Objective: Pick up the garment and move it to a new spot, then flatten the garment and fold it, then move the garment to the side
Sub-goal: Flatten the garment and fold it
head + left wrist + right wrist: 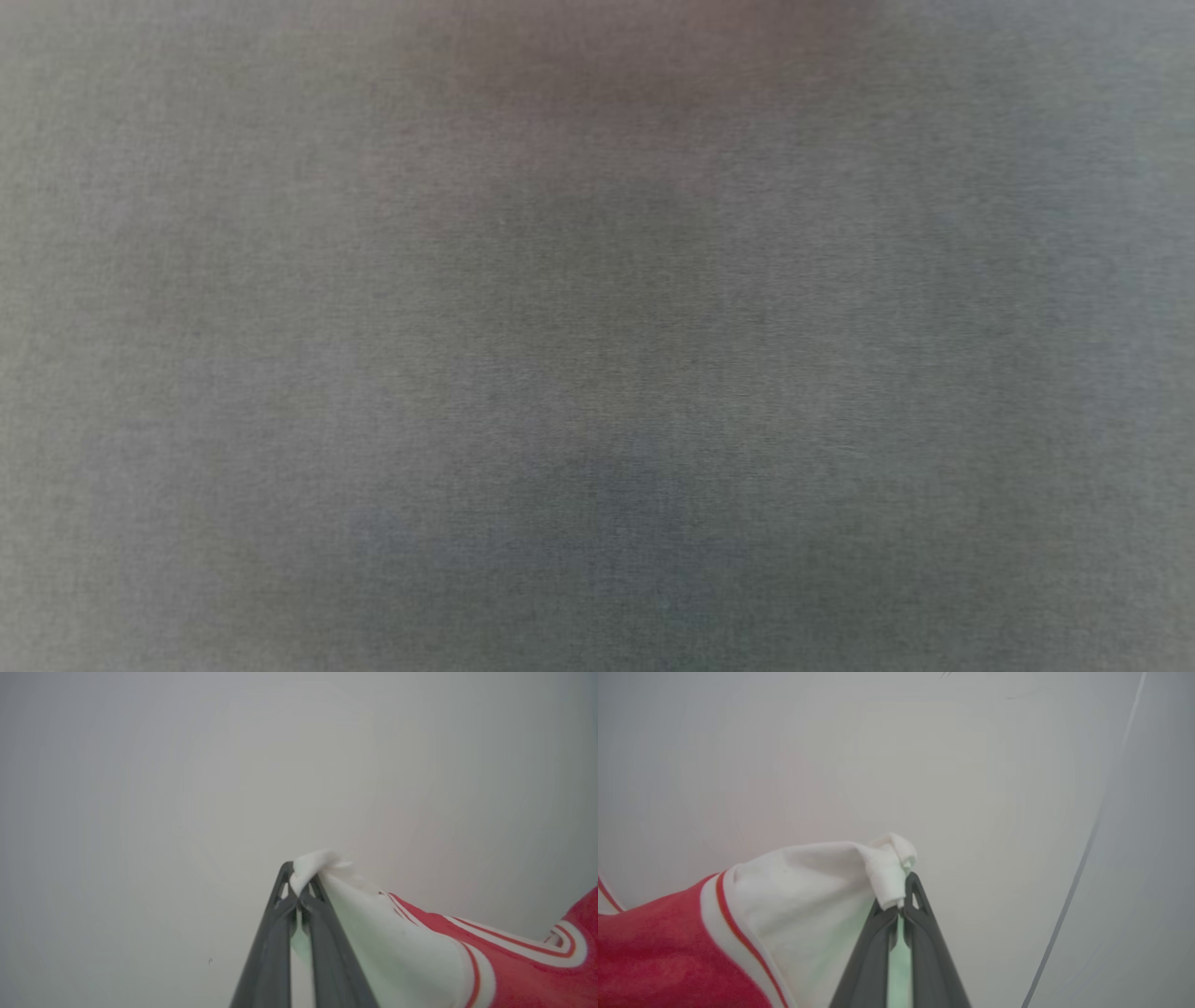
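- Charcoal-grey, slender and tapering, the two fingers of the left gripper (300,877) are seen pressed together on a pinch of white cloth, a small puff of which is pushed out above the tips.
- The right gripper (901,898) is likewise clamped tight, with a rolled nub of white fabric caught at its tips.
- What is pinched on each side is taken to be a white short sleeve (373,933) of the garment (658,952), so the shirt is held by both arms at once and is judged to be lifted and spanned between them.
- Outward from each grip, the sleeve is drawn into a taut, smooth cone, then bordered by striped trim (476,933) of white bands and thin red lines, beyond which the red body begins.
- The red cloth is read as soft, matt and slightly napped. The white is read as a fine knit, creased only at the pinches.
- Behind the cloth a pale grey surface (140,788) is shown, smooth and featureless. A thin dark line (1069,896) is curved across it in the right wrist view, and its nature cannot be told.
- In the head view a grey field (597,373) with a weave-like grain is seen, faintly reddish at the top, and it cannot be identified.
- The pick-up is judged done. Whether the new spot is reached cannot be told. Flattening, folding and the move aside are judged to be left.
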{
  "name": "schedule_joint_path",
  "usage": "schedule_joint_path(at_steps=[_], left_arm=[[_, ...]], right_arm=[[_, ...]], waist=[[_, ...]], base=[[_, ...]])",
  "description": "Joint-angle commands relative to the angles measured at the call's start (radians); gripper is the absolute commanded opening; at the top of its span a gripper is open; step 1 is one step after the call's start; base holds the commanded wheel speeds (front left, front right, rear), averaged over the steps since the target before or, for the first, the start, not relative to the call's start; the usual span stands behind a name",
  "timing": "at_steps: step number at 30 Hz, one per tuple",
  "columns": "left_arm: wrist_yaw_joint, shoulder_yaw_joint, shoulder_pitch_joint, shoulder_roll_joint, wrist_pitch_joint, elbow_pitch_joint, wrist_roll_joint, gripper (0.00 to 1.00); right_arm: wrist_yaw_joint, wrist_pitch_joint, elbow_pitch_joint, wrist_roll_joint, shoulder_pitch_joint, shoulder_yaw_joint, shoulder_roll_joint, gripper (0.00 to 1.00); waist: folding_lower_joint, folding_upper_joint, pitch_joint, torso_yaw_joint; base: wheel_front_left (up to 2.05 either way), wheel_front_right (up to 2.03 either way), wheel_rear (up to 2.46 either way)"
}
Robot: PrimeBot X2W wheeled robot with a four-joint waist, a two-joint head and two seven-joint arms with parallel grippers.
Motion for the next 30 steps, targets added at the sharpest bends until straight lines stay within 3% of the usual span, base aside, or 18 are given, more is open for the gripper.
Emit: schedule_joint_path(at_steps=[1, 4, 7, 13, 21, 22, 30], left_arm=[[-0.004, 0.007, 0.021, 0.002, -0.007, -0.01, 0.009, 0.0], [-0.017, 0.023, 0.106, 0.0, -0.006, -0.035, 0.013, 0.0], [-0.027, 0.015, 0.217, -0.005, -0.007, -0.016, -0.016, 0.0], [-0.036, -0.058, 0.449, 0.01, 0.039, -0.035, -0.139, 0.0], [-0.037, -0.152, 0.746, 0.122, 0.126, -0.229, -0.322, 0.0], [-0.037, -0.152, 0.746, 0.122, 0.126, -0.229, -0.322, 0.0], [-0.031, -0.184, 1.036, 0.26, 0.242, -0.448, -0.448, 0.0]], right_arm=[[-0.001, -0.007, 0.014, -0.01, 0.025, 0.001, 0.008, 0.0], [-0.001, -0.01, 0.068, 0.006, 0.078, 0.01, 0.022, 0.0], [-0.001, -0.001, 0.141, 0.104, 0.142, 0.01, 0.053, 0.0], [-0.001, 0.06, 0.174, 0.339, 0.301, 0.176, 0.062, 0.0], [-0.001, 0.181, -0.073, 0.658, 0.603, 0.43, -0.083, 0.0], [-0.001, 0.181, -0.073, 0.658, 0.603, 0.43, -0.083, 0.0], [-0.001, 0.271, -0.411, 0.825, 0.903, 0.619, -0.315, 0.0]], waist=[[0.0, 0.0, 0.01, 0.015], [0.0, 0.0, -0.001, 0.023], [0.0, 0.0, -0.034, 0.028], [0.0, 0.0, -0.106, 0.034], [0.0, 0.0, -0.186, 0.043], [0.0, 0.0, -0.186, 0.043], [0.0, 0.0, -0.238, 0.031]], base=[[0.0, 0.0, 0.0], [0.0, 0.0, 0.0], [0.0, 0.0, 0.0], [0.0, 0.0, 0.0], [0.0, 0.0, 0.0], [0.0, 0.0, 0.0], [0.0, 0.0, 0.0]])
